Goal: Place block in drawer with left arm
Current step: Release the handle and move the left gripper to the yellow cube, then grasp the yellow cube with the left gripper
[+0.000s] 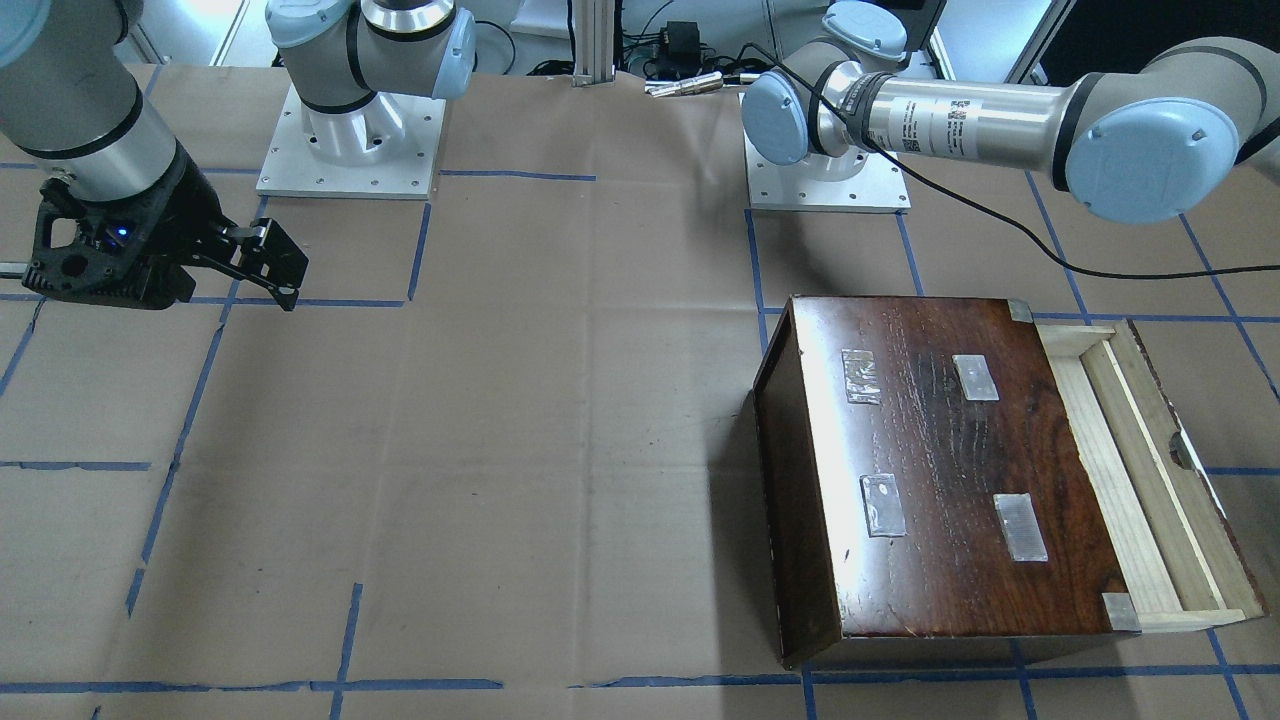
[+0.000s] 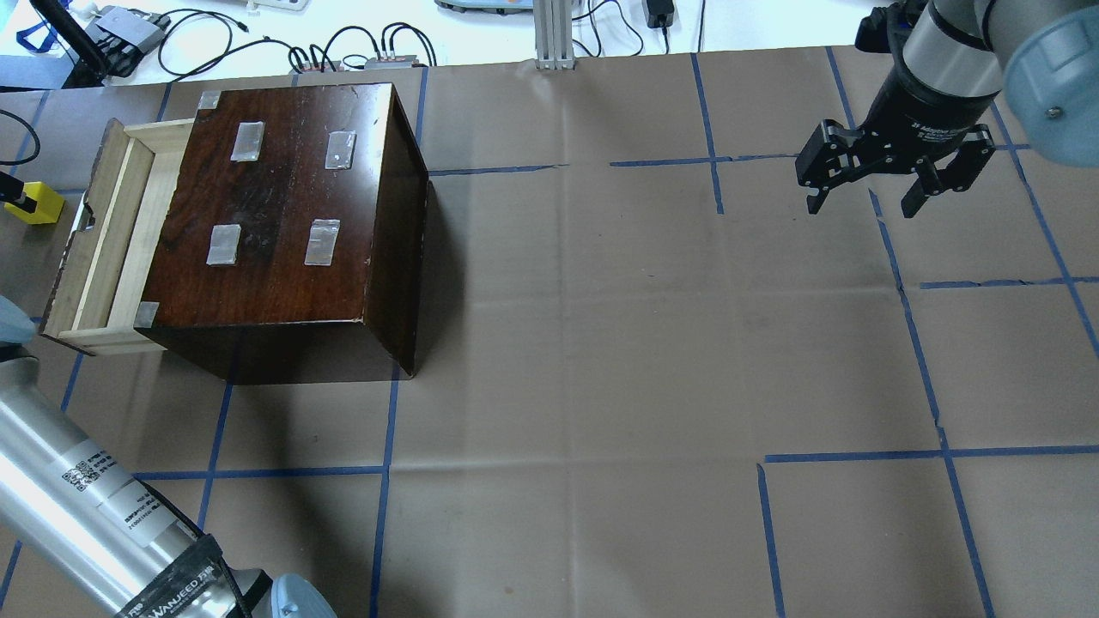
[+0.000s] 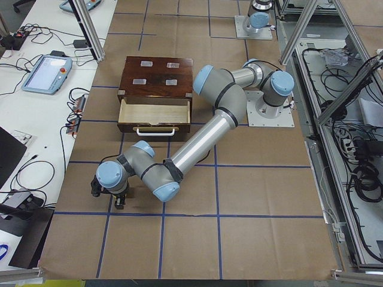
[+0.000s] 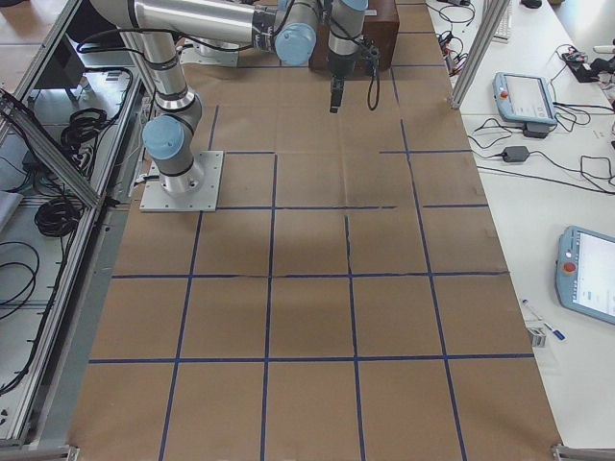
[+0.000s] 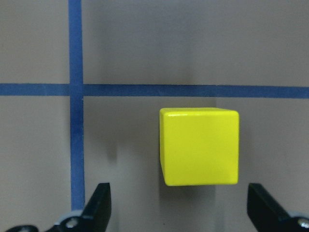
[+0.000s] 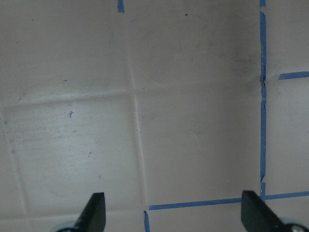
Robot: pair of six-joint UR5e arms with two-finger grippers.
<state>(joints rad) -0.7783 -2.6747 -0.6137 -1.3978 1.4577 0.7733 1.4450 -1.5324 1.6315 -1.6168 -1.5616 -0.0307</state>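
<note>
The yellow block (image 5: 199,146) lies on the brown paper beside a crossing of blue tape. My left gripper (image 5: 181,215) is open, with the block ahead of its two fingertips and nearer the right one. In the overhead view the block (image 2: 34,204) sits at the far left edge, just outside the drawer (image 2: 107,236), and one black finger (image 2: 11,190) hovers above it, not touching it. The drawer is pulled out of the dark wooden box (image 2: 283,215) and holds nothing. My right gripper (image 2: 867,202) is open and empty, far off at the other end of the table.
The left arm (image 2: 77,506) reaches round the box's near side, and its black cable (image 1: 1000,215) trails over the table. The drawer (image 1: 1110,480) also shows in the front-facing view. White tables with cables and teach pendants line the side.
</note>
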